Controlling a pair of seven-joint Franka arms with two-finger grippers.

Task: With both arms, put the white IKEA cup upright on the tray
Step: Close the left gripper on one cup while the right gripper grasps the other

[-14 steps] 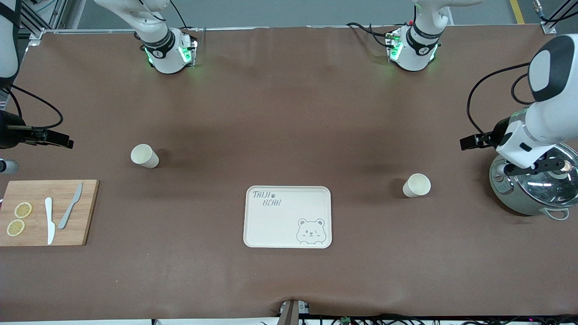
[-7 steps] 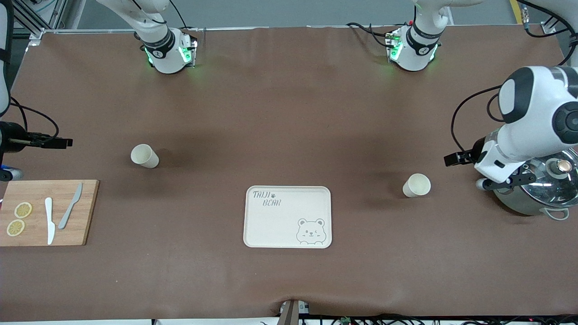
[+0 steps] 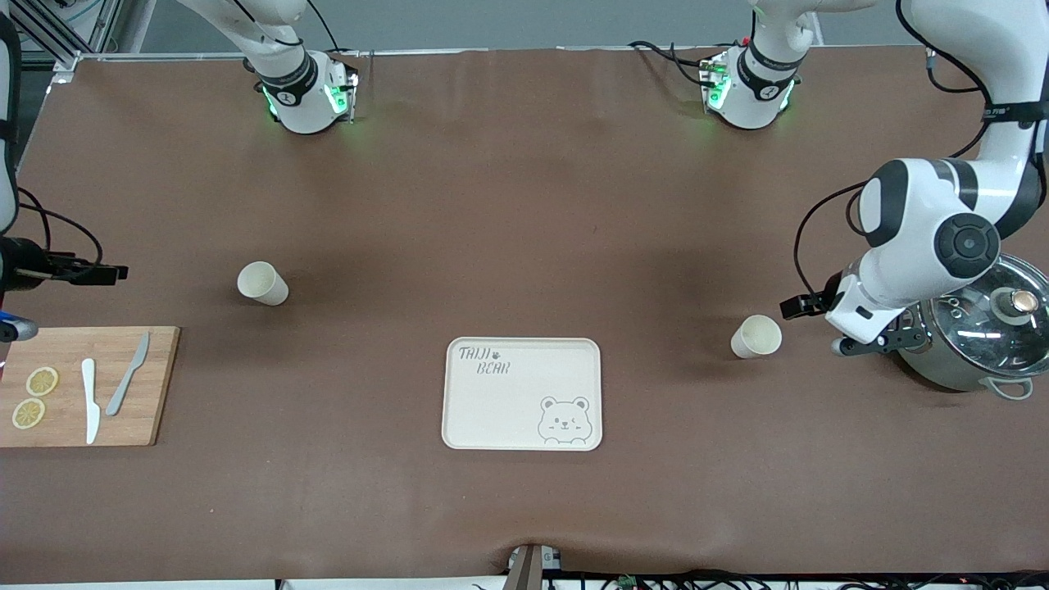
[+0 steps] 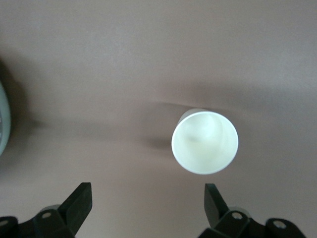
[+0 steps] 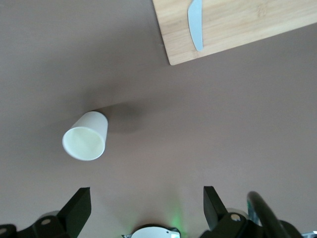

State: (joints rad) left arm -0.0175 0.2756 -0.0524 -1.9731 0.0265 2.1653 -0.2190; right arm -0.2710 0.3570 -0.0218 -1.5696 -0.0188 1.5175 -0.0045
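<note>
Nearest the front camera, lying flat and bare on the counter: tray, roughly midway between the two arms' ends, so reachable by either (sensible for a two-arm job). Level with it, toward the right arm's end: wooden cutting board with two knives and lemon slices, no part of the task.

A little farther from the camera than the tray, toward the left arm's end: white cup, standing mouth up, well apart from the tray. Just beside it, up over the counter between cup and steel pot: left gripper, fingers spread wide, cup mouth in full sight of the left wrist view. Judged a lining-up for a grasp across the rim, not yet touching.

Farther again, toward the right arm's end: second white cup, also upright. Right gripper over the counter's edge by the board, fingers apart, nothing held, cup some way off, seemingly early in its approach.
</note>
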